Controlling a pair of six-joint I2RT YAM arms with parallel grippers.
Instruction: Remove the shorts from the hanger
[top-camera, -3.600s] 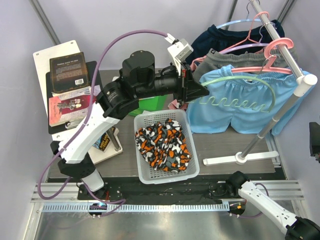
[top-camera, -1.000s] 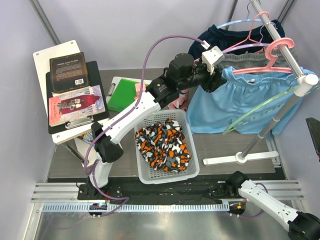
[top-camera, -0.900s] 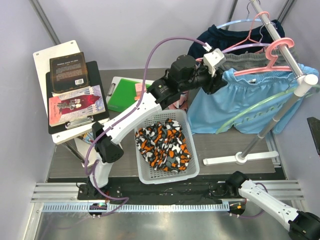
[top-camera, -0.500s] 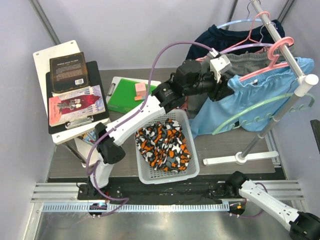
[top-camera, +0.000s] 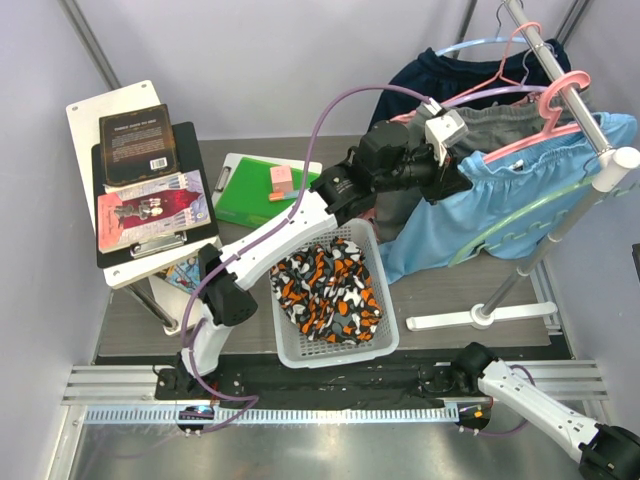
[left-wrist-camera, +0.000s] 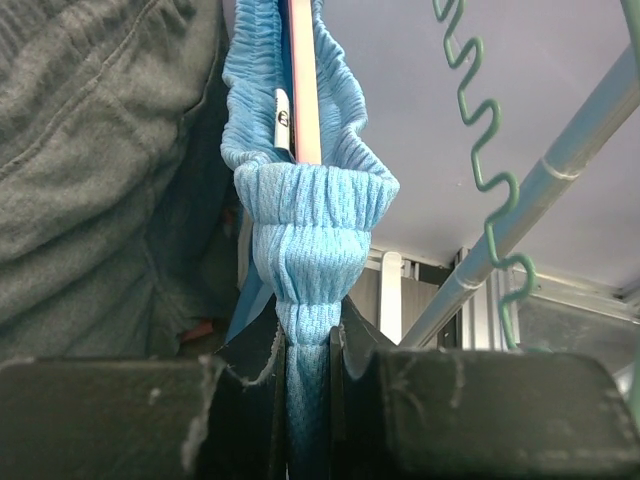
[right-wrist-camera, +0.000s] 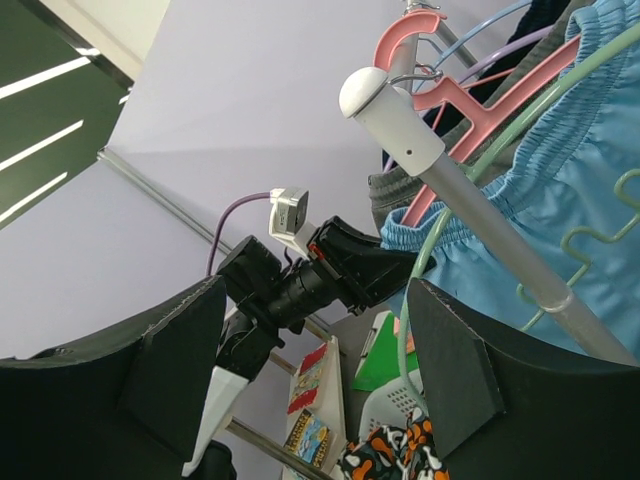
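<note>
The light blue shorts hang on a pink hanger on the rack rail. My left gripper is shut on the left corner of their waistband, with the cloth bunched between the fingers in the left wrist view, just under the pink hanger. The camouflage shorts lie in the white basket. My right gripper is open and empty, high at the near right and pointing up at the blue shorts. Only its arm shows from above.
The rack's rail and post stand on a white base. Grey shorts and a dark navy garment hang behind. A loose green hanger dangles across the blue shorts. A green clipboard and books are at the left.
My left gripper has moved right and down with the blue waistband corner, pulling the shorts toward the rail end. The cloth bunched up and the green hanger swung. The right arm barely moved.
</note>
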